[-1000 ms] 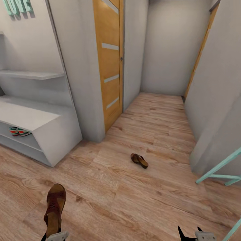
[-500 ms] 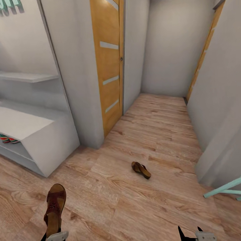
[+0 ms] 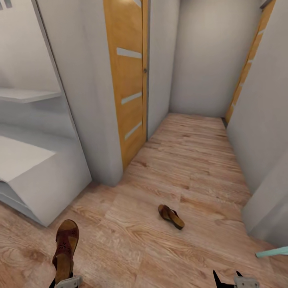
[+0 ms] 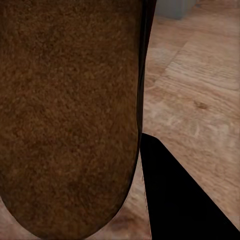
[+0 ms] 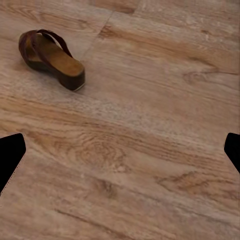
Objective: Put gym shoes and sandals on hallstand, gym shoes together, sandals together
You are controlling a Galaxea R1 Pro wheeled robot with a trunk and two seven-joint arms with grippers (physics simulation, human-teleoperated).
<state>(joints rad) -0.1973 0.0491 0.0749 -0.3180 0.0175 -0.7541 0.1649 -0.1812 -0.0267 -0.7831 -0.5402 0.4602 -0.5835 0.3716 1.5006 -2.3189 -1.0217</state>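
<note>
Head view shows the left gripper [image 3: 64, 282] at the lower edge, pinching a brown sandal [image 3: 65, 251] that stands upward out of its jaws, heel end down in the grip. Left wrist view confirms this: the sandal's sole [image 4: 70, 115] lies flat against one dark finger [image 4: 175, 200]. The second sandal [image 3: 171, 216] lies on the floor [image 3: 192, 160], on its sole, well apart from both grippers and ahead of the right gripper [image 3: 228, 279]. Right wrist view places this sandal [image 5: 50, 59] ahead of the spread, empty fingertips [image 5: 10, 155], with bare planks between. Over the last second the whole head view has moved forward (a camera move, not a move of the things): the rack [image 3: 36, 176] has slid toward the left edge, and the gym shoes seen on its lower shelf a second ago are now out of frame. The floor sandal has meanwhile come lower and nearer in the picture. Judged from this, the robot is driving forward and closing on the second sandal, with one sandal already in hand. The likely next step is a right-arm reach and descent over the floor sandal, followed by a return to the rack to set both sandals side by side.
</note>
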